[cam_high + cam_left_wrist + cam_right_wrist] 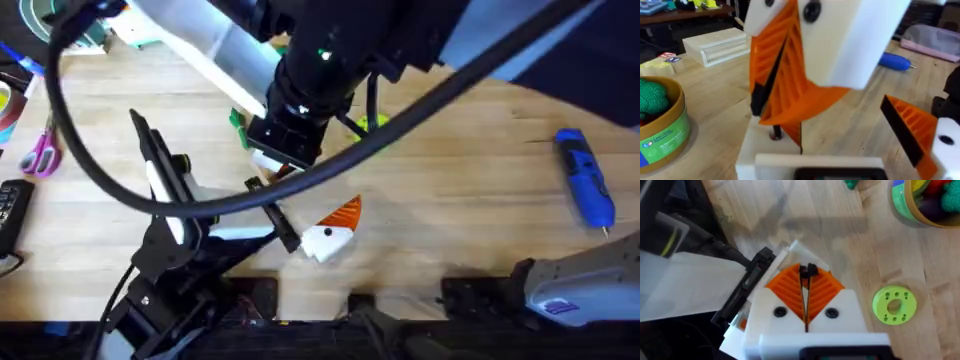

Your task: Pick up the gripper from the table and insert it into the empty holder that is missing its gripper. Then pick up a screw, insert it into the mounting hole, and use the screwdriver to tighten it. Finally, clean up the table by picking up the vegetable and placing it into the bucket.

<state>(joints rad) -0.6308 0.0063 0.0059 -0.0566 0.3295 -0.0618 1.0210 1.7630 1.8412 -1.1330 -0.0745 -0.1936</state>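
A pale wooden desk (470, 190) carries the scene, with a black cable looped above it in the overhead view. The screwdriver (585, 177) lies near the right edge, well apart from both arms. The bucket (662, 127) stands on the desk with toy vegetables inside, and a small dark green vegetable (851, 184) lies on the wood just beside it. A lime green disc (894, 304) rests flat on the desk, near the bucket.

Near the front edge, at the middle, a white finger with an orange ribbed pad (333, 230) is seen, part of the left arm's own gripper. In the left wrist view the right gripper (790, 75) hangs close above the left gripper (855, 145), whose fingers are spread, one orange pad (912, 127) standing apart at the side. The right gripper (805, 297) is seen with its orange pads (787, 285) pressed together, a thin dark piece pinched at their tips; what it is cannot be told.
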